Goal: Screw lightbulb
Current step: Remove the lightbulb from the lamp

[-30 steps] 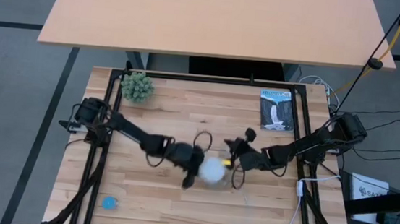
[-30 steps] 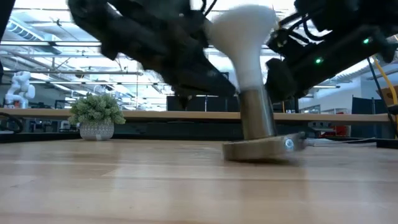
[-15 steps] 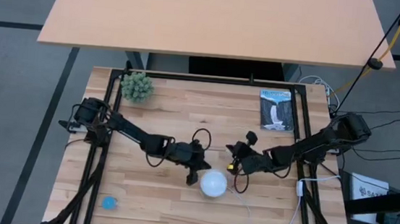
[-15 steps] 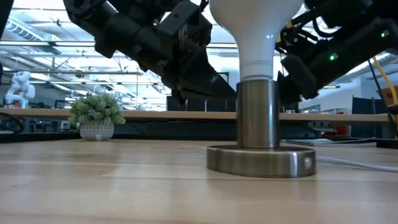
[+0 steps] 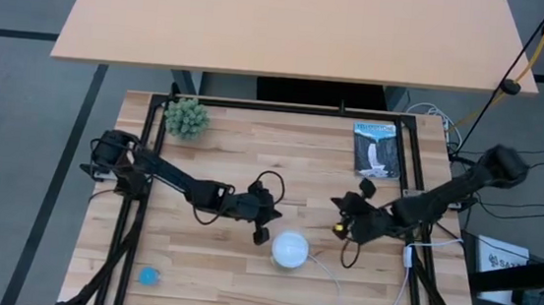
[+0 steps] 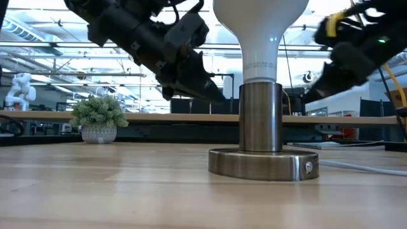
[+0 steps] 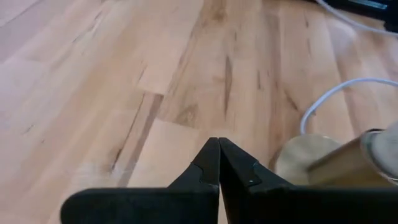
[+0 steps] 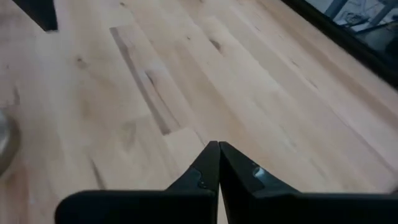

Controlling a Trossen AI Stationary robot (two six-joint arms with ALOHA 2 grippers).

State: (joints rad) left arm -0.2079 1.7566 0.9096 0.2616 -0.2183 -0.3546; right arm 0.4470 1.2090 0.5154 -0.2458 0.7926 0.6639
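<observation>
White dome-topped lightbulb [image 5: 290, 249] stands upright in brushed-metal socket base [image 6: 264, 162], worktop [image 5: 232, 159] centre. Left gripper [image 5: 262, 233] at bulb's 10 o'clock, right gripper [image 5: 344, 227] at 2 o'clock: both shut, empty. Bulb likely light, smooth, fragile; you grip dome sides gently.

The left tool [image 7: 219, 163], fingers pressed together, points at bare table [image 7: 93, 81] beside the socket base [image 7: 323, 163].

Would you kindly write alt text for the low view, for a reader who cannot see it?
A white lightbulb stands upright in a metal socket base on a wooden table. Two dark robot arms hang above on either side, touching neither. A small potted plant sits far left.
</observation>
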